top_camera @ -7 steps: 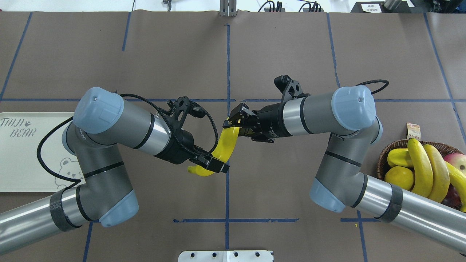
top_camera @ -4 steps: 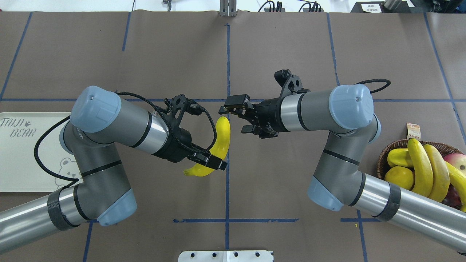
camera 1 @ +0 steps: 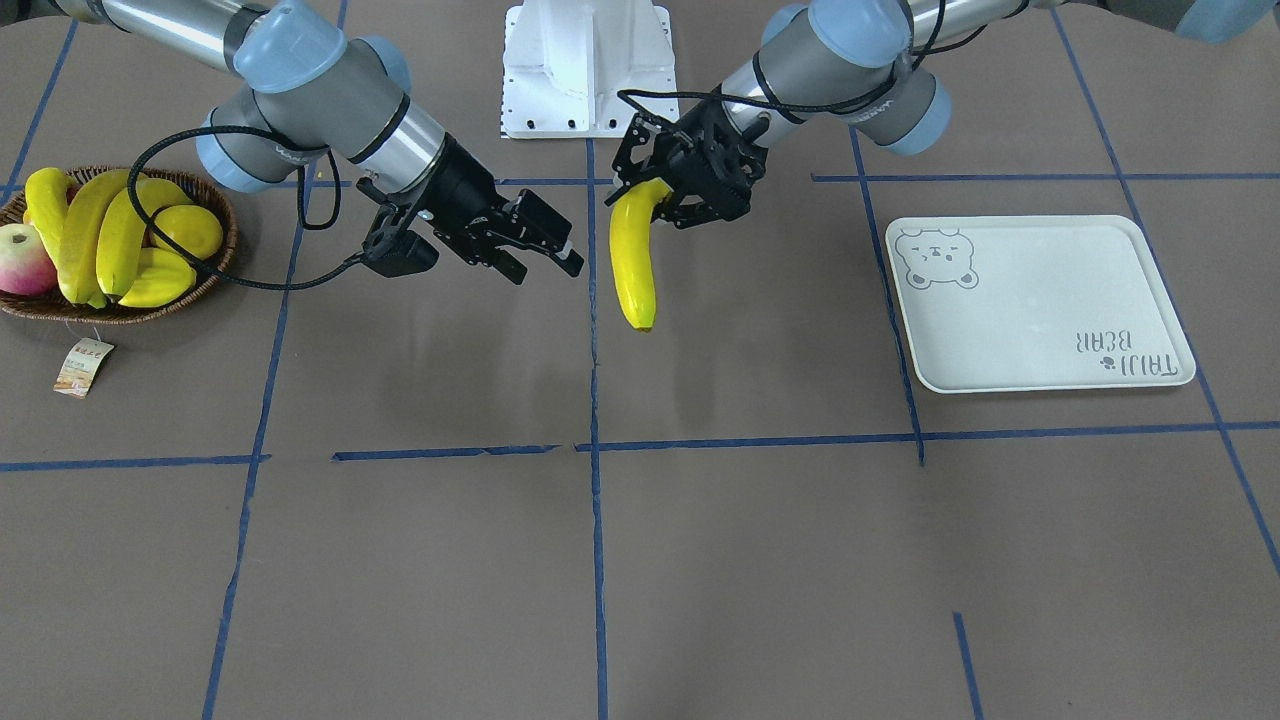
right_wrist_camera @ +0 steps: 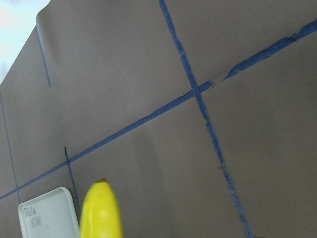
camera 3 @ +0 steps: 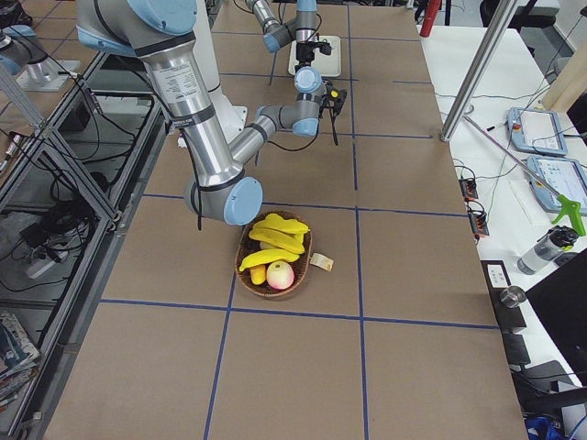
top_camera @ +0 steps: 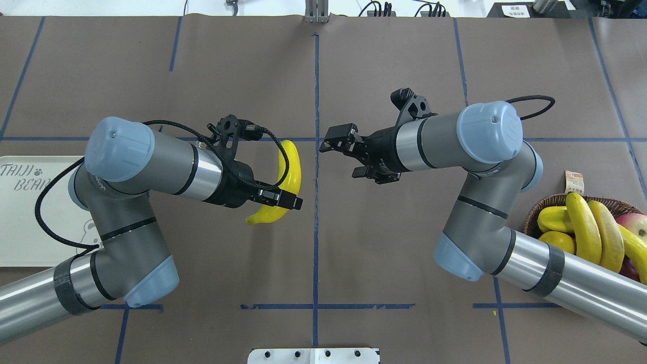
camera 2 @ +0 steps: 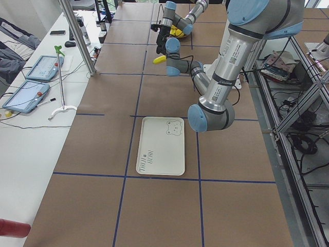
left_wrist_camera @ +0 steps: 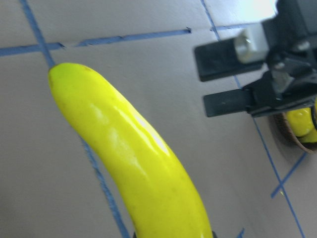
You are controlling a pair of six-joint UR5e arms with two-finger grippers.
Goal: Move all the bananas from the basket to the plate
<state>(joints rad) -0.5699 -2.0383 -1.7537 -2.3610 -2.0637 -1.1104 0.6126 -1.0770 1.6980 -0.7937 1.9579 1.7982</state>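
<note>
Now midway through the carry: long curved smooth yellow banana (camera 1: 633,262) clenched near one end in the left gripper (camera 1: 690,196) above the middle of the table (camera 1: 760,560), right gripper (camera 1: 545,260) released and empty beside it; next, most likely, swing left to the flat rectangular off-white plate (camera 1: 1040,300) and lower gently.

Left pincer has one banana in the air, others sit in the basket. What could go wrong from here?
1. The left pincer grips the banana near one end, so the long free part could pivot or slip before reaching the plate.
2. The open right pincer sits close beside that banana; either arm's swing might clip it.
3. In the basket, the remaining bananas lie beside an apple and lemon, so a grab could catch the wrong fruit.
</note>
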